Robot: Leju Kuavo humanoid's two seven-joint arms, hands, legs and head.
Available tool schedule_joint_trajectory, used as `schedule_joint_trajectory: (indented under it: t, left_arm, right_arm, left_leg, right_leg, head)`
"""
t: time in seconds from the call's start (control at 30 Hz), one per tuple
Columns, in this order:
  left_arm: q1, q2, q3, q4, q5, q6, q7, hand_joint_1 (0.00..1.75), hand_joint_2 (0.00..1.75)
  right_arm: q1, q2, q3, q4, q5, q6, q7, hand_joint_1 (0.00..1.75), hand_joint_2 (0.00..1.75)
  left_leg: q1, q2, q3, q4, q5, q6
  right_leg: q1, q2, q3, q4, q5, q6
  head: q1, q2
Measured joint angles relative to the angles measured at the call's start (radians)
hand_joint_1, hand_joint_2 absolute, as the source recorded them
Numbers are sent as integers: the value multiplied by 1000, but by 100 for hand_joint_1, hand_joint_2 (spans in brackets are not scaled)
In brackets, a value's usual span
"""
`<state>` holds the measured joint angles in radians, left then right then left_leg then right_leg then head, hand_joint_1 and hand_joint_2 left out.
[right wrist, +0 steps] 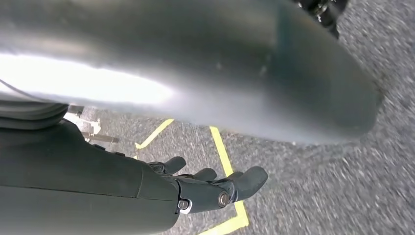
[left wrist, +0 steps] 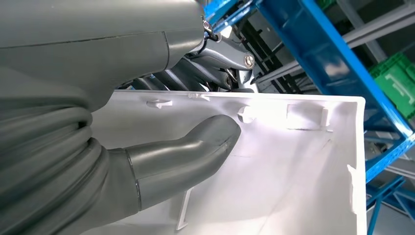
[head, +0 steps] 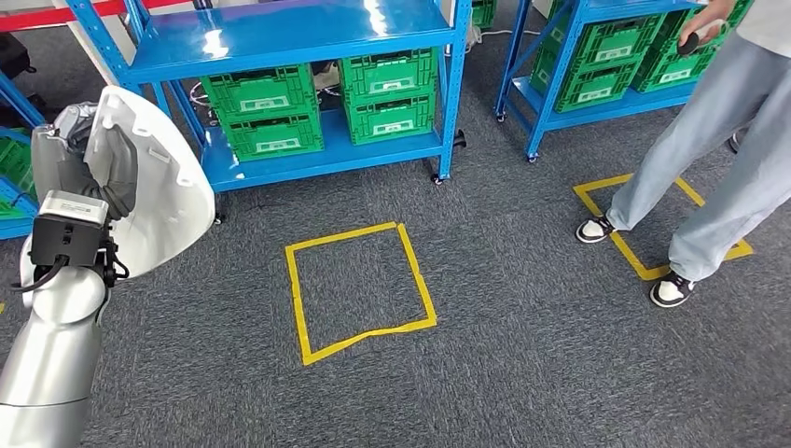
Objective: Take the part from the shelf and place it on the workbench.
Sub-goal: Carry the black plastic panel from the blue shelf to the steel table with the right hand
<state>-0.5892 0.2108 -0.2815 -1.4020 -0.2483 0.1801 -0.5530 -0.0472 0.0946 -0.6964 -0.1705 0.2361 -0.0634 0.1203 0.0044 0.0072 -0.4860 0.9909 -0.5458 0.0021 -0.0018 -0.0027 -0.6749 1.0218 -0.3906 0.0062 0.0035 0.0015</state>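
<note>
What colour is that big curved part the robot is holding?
White; the part, held by the left hand, shows best in the head view.

- The left hand [head: 89,163] holds the part [head: 163,201] up at the left, in front of the near shelf [head: 308,37].
- Crates [head: 270,112] sit side by side on that shelf's lower level.
- A taped square [head: 359,289] lies on the floor before the shelf.
- A person [head: 709,140] stands to the right, on another taped mark [head: 644,266], before a second shelf [head: 597,103].
</note>
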Motion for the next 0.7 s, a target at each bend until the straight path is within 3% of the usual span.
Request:
schedule_joint_trajectory:
  t: [0.03,0.1,0.17,0.2,0.23,0.3,0.37,0.5,0.7]
  left_arm:
    - [0,-1,0,0,0,0,0,175,175]
    - [1,-2,0,-1,0,0,-3,175,175]
    - [2,-2,0,0,-1,1,-6,175,175]
    - [3,-2,0,1,-1,1,-7,175,175]
    - [4,-2,0,1,-2,1,-8,175,175]
    - [4,-2,0,1,-2,1,-10,175,175]
    - [3,-1,1,1,-2,2,-12,175,175]
    - [1,1,2,1,-3,4,-13,175,175]
    - [-2,1,2,2,-2,5,-13,175,175]
  right_arm:
    - [1,0,0,0,0,1,-1,0,0]
    - [2,0,-1,0,0,7,-5,0,0]
    - [3,0,-1,0,0,14,-11,0,0]
    - [4,-1,-1,0,0,17,-14,0,0]
    - [5,-1,-1,0,0,20,-16,0,0]
    - [5,-3,-1,0,0,22,-17,0,0]
    - [5,-4,-1,0,0,24,-18,0,0]
    - [7,-4,-1,0,0,26,-17,0,0]
    - [7,-4,-1,0,2,30,-19,0,0]
  left_leg:
    - [2,1,-4,-2,9,8]
    - [4,3,-20,-1,26,17]
    - [5,3,-43,6,39,17]
    - [5,2,-54,12,43,15]
    - [6,2,-64,18,46,12]
    - [9,2,-78,30,50,6]
    - [6,2,-87,40,51,-4]
    - [1,2,-92,38,57,4]
    - [3,1,-93,23,74,-20]
  right_leg:
    - [-1,1,-9,21,-19,7]
    - [-5,3,-51,128,-94,20]
    - [-8,3,-93,257,-162,29]
    - [-10,3,-92,281,-172,32]
    - [-11,3,-69,263,-164,34]
    - [-14,2,23,134,-128,32]
    - [-12,4,85,30,-108,20]
    - [-9,6,89,9,-96,1]
    - [-7,6,81,10,-88,-12]
  head:
    - [1,0]
    - [3,0]
    - [3,0]
    - [4,0]
    - [4,0]
    - [4,0]
    - [3,0]
    - [0,0]
    - [0,0]
